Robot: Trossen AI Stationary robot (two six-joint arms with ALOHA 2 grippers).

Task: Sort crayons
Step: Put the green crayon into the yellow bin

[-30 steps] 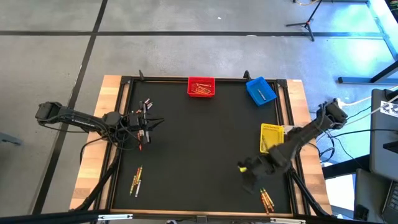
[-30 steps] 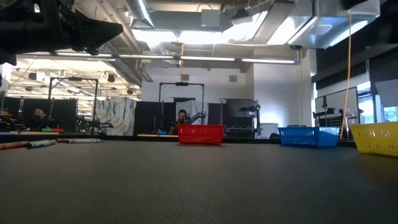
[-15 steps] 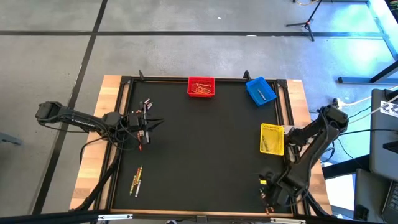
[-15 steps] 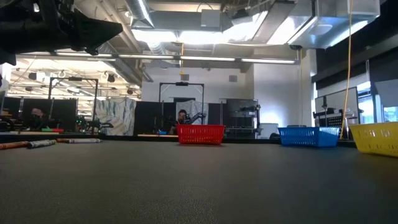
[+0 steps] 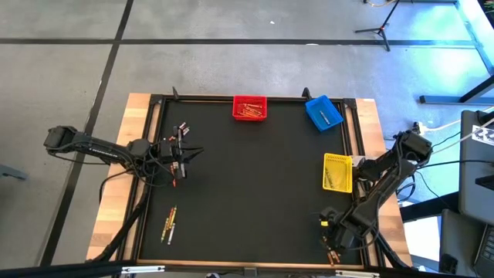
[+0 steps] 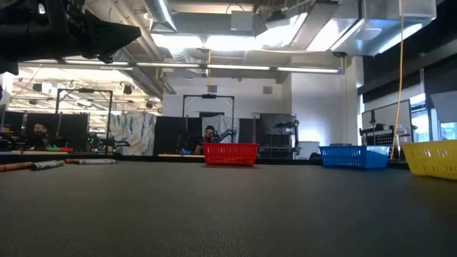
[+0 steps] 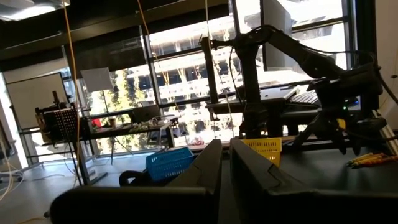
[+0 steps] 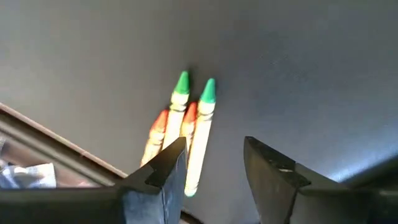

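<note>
Over the last second the right arm has swung from mid-table by the yellow bin (image 5: 336, 171) down to the near right corner, and its right gripper (image 5: 333, 243) now hangs over the small cluster of crayons (image 8: 184, 127) lying there; the left arm has not moved. In the right wrist view the fingers stand spread with nothing between them, and the crayons, two green-tipped and two orange, lie side by side just off the fingertips, slightly toward one finger, their long axes running roughly in line with the gripper's reach. The table frame (image 8: 56, 140) runs close beside the cluster, so room is tight on that side and open toward the table's centre at 11 o'clock. Farther off, at 9 o'clock, the left gripper (image 5: 184, 152) waits above the mat, fingers nearly pressed together and holding nothing visible, with more loose crayons near it. The red bin (image 5: 249, 107) and blue bin (image 5: 323, 113) sit along the far edge at 12 and 1 o'clock.
</note>
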